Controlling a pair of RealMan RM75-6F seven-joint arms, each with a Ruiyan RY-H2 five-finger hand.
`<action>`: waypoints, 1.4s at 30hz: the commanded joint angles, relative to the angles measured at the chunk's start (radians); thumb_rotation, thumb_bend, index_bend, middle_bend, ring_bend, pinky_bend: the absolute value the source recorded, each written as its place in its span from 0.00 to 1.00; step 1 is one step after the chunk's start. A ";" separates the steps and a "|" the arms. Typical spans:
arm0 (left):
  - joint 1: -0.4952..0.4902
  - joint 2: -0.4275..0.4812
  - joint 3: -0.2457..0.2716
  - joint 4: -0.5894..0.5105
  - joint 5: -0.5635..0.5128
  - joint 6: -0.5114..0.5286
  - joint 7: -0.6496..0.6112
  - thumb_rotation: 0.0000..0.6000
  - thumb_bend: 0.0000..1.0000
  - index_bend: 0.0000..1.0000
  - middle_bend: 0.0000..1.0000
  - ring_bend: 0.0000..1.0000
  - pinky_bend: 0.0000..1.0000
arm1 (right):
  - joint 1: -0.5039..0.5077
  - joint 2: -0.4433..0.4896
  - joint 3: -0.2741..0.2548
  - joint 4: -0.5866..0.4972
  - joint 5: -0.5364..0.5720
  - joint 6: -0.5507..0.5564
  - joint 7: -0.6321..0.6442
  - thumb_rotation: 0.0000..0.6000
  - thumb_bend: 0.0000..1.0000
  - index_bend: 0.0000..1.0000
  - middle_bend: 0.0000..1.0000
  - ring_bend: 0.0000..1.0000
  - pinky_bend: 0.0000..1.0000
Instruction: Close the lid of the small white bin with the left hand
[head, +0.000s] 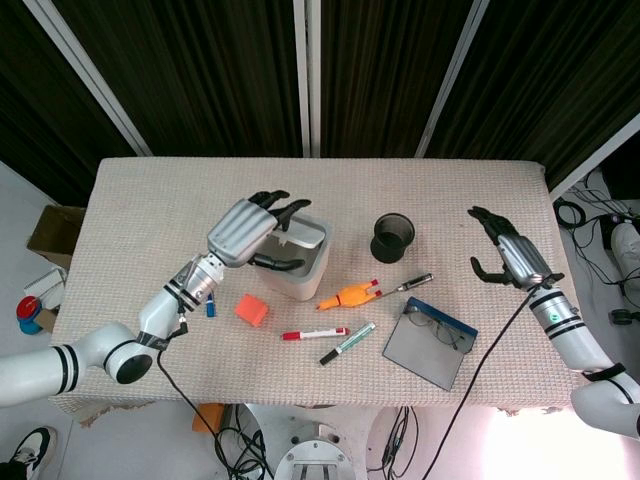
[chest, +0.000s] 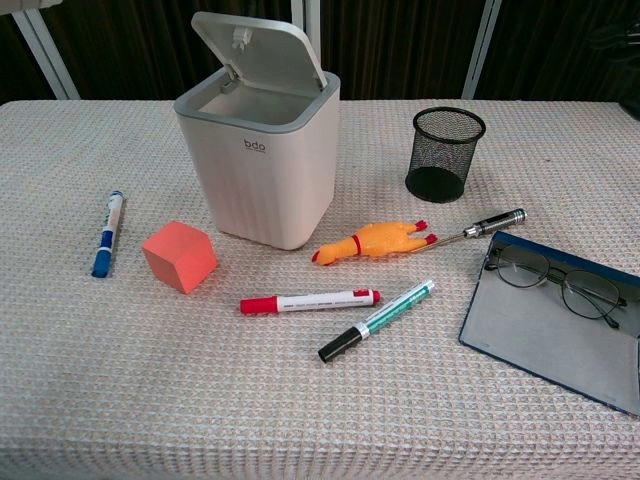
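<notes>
Chest view shows the lid (chest: 262, 52) of the small white bin (chest: 258, 160) tilted about halfway down, hinged at the far rim, mid-table. From the head view the left hand (head: 243, 231) sits directly over it, fingers spread and holding nothing, not touching the lid. The right hand (head: 512, 259) hovers well apart, fingers loosely apart and empty.
</notes>
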 joint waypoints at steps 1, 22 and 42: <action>0.036 -0.014 0.028 -0.005 0.040 0.047 -0.026 0.00 0.06 0.13 0.46 0.13 0.24 | -0.061 0.053 -0.026 -0.065 -0.048 0.100 -0.013 1.00 0.45 0.00 0.00 0.00 0.00; 0.133 -0.198 0.121 0.153 0.221 0.187 -0.133 0.00 0.06 0.13 0.41 0.13 0.24 | -0.371 0.009 -0.102 -0.082 -0.112 0.529 -0.480 1.00 0.44 0.00 0.00 0.00 0.00; 0.154 -0.243 0.120 0.220 0.266 0.215 -0.166 0.00 0.06 0.13 0.40 0.13 0.24 | -0.405 -0.026 -0.104 -0.024 -0.065 0.445 -0.413 1.00 0.44 0.00 0.00 0.00 0.00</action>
